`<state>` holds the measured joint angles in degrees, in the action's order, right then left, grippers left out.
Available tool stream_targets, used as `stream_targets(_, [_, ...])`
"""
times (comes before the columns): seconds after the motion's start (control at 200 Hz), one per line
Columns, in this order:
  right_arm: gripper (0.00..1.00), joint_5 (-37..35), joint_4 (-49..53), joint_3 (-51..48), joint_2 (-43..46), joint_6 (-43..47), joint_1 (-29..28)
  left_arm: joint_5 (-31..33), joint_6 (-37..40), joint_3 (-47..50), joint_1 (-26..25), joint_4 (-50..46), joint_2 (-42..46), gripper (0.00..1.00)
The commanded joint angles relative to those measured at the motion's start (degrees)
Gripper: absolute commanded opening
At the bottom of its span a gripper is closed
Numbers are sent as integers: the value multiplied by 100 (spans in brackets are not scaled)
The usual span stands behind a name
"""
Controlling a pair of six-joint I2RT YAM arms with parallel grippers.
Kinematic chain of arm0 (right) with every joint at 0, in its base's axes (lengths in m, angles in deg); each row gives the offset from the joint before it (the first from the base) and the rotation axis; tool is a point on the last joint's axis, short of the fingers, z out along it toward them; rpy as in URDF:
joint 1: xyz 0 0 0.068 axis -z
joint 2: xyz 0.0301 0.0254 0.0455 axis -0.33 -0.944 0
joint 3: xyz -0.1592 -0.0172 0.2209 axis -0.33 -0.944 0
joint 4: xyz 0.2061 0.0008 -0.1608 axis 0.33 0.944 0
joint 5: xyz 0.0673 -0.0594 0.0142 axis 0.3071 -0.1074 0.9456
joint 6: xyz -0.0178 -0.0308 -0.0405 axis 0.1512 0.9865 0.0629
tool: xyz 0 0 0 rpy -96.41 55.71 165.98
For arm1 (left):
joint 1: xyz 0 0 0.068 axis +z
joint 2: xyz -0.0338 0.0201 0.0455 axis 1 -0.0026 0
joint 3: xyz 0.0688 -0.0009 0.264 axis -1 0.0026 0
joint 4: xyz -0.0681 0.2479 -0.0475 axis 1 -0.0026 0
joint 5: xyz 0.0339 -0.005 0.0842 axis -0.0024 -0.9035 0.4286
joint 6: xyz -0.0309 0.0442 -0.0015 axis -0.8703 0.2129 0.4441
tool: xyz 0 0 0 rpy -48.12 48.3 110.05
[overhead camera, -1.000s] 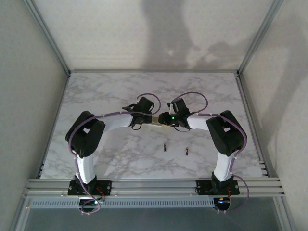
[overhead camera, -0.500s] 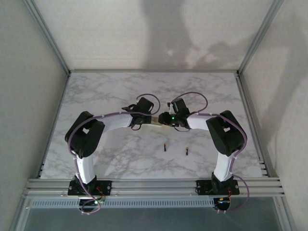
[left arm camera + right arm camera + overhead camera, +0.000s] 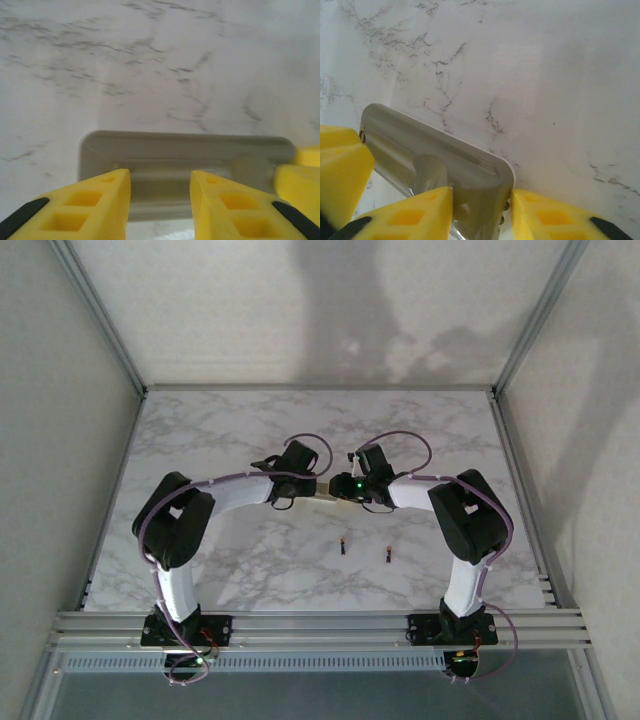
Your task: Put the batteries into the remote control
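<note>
Marbled tabletop [image 3: 220, 430], pale walls [image 3: 250, 310], batteries [image 3: 344, 546] lying loose. Grips remote control [image 3: 185, 155] with right gripper, left gripper [image 3: 160, 200] over it, both part-closed.

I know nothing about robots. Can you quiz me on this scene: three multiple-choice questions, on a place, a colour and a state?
1. Where are the batteries? A) on the table, apart from the remote control; B) inside the remote control; C) at the table's far edge.
2. What colour are the fingers? A) red; B) yellow; C) blue.
3. What state is the remote control in? A) lying untouched; B) split in two pieces; C) gripped by the right end effector.
Key: 1A, both lie bare on the marble; 2B, the wrist views show them yellow; 3C, the right pair of fingers closes on it.
</note>
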<state>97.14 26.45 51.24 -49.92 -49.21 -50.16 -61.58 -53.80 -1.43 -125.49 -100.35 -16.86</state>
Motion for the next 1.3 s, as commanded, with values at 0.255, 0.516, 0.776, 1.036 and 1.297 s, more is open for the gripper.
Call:
stream_targets(0.255, [36,125,173,54,-122,60,-87,-151,-92,-103,-12,-160,431,36])
stream_targets(0.516, [36,136,181,72,-124,77,-99,-68,217,-202,303,-410,233,37])
stream_targets(0.776, [36,136,188,81,-136,78,-109,-56,292,-252,331,-491,-6,36])
stream_targets(1.036, [36,133,200,89,-148,78,-103,-63,308,-259,334,-493,-123,36])
stream_targets(1.297, [37,139,198,94,-162,78,-107,-122,319,-296,330,-453,-211,36])
